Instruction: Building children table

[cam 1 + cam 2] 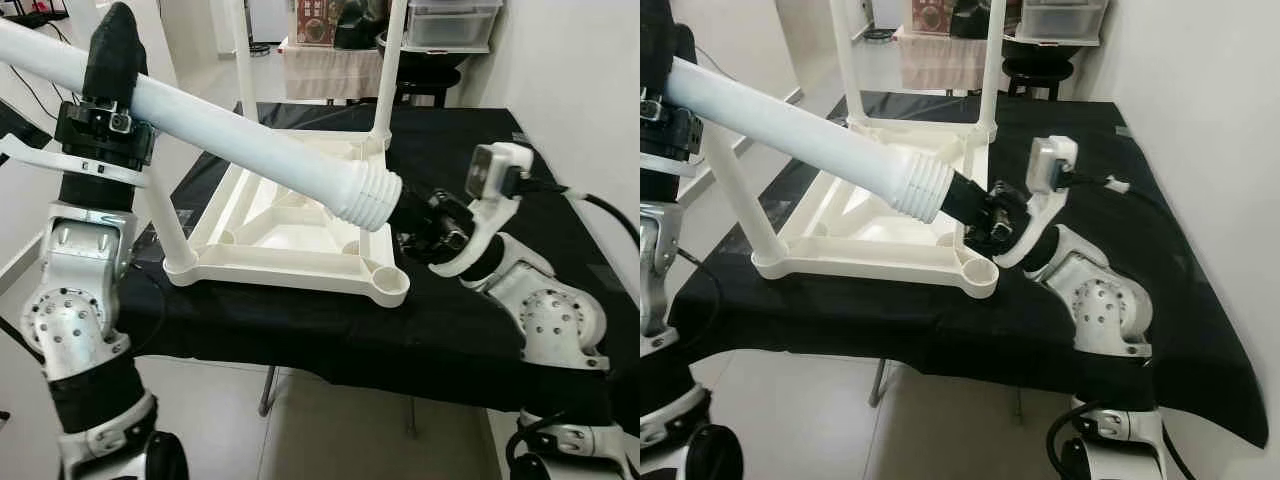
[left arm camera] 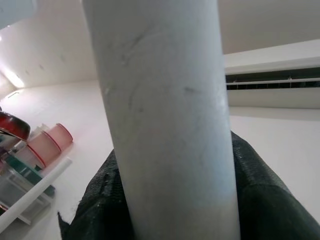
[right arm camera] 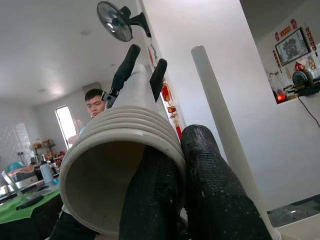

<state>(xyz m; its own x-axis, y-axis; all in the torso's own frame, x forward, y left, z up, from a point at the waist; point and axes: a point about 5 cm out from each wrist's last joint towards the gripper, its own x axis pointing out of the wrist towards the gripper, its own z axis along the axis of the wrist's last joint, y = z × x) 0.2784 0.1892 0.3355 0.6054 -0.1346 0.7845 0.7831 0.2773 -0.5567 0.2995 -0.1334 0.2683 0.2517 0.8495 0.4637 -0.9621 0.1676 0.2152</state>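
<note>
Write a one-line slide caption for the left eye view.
Both grippers, left and right, hold a white table leg above the upturned tabletop on a black cloth.

White leg & tabletop, black cloth

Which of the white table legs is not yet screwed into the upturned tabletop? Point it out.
The slanted leg held between both tools, left tool and right tool: its threaded end hangs free above the tabletop, while the others stand upright in corner sockets.

White leg upper end cut off by frame edge
</note>
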